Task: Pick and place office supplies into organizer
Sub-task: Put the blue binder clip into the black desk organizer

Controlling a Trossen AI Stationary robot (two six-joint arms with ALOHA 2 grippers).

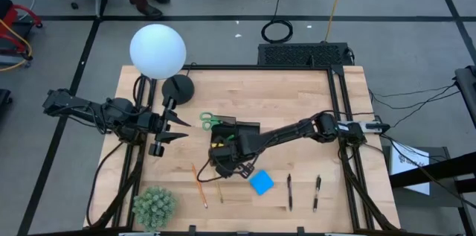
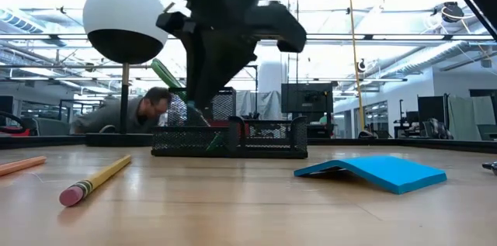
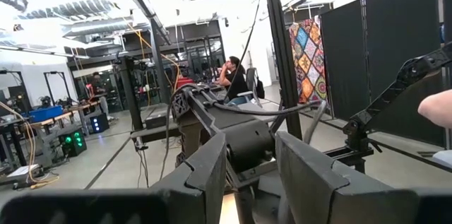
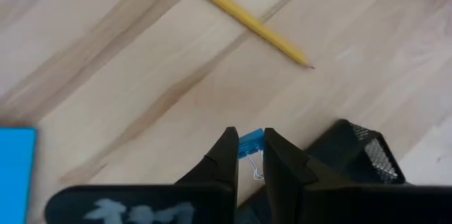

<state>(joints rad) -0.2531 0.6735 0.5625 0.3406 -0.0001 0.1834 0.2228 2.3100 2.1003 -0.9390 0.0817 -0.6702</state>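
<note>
Right wrist view shows the most useful thing: the right gripper point(image 4: 247, 155) is closed almost fully on a small blue binder clip point(image 4: 250, 143), with the clip pinched between the two dark fingertips, and the mesh corner of the organizer point(image 4: 359, 152) lies just beside it. In the high view the right arm reaches across the table, and its gripper point(image 1: 223, 154) hangs at the near side of the organizer point(image 1: 236, 130), while the green-handled scissors point(image 1: 211, 123) stick out of its far-left side. I judge that the step in hand is to bring the clip over a compartment and drop it there. To do this well, the gripper should first be moved fully above the open compartment, not over the bare wood, because the clip is small and light and may bounce out if it hits the rim. The fingers should open only a little and low over the tray. The yellow pencil point(image 4: 239, 15), the blue pad point(image 1: 261, 183) and the two pens point(image 1: 289, 192) lie on the table point(image 1: 349, 102), not yet collected. The left gripper point(image 1: 172, 129) waits near the lamp base with its fingers apart, holding nothing.
</note>
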